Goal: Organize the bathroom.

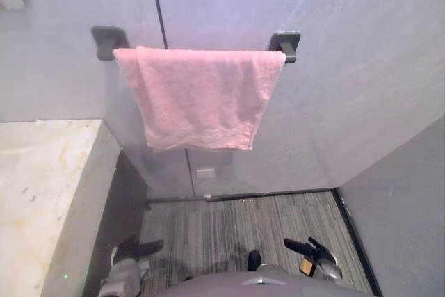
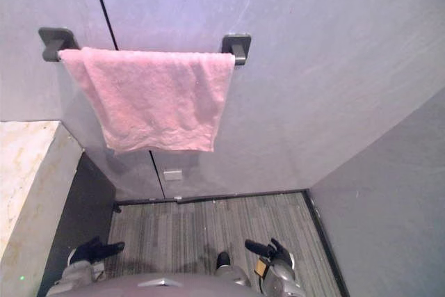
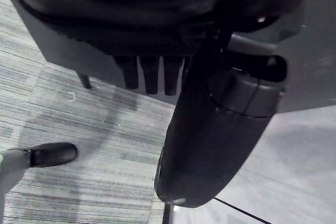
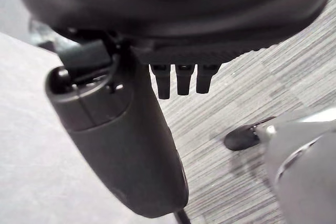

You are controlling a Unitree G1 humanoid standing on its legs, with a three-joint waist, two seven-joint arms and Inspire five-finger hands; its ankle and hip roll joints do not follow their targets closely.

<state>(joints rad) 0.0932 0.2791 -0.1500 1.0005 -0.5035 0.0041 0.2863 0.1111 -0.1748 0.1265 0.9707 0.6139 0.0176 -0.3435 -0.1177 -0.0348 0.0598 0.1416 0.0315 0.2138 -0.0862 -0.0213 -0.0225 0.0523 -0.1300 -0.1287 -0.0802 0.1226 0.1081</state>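
Down at the bottom of my head view, both hands hang low over the striped floor: the left hand beside the marble counter, the right hand on the other side. Neither holds anything. In each wrist view the fingers run out straight in a row past the palm, with the thumb lying loose beside them, so I read both hands as open and empty.

Well above them, the pink towel is draped over the dark towel bar on the grey wall. It hangs slightly skewed (the lower edge slopes and one side sits wider than the other), so I judge straightening it is the job.

I expect it to be light, soft and floppy, with no stiffness to push against; it should slide on the bar if pulled from one side only. I would pinch the lower hem near each corner, one hand per corner, and tug evenly. A hard pull on one corner could drag it off the bar.
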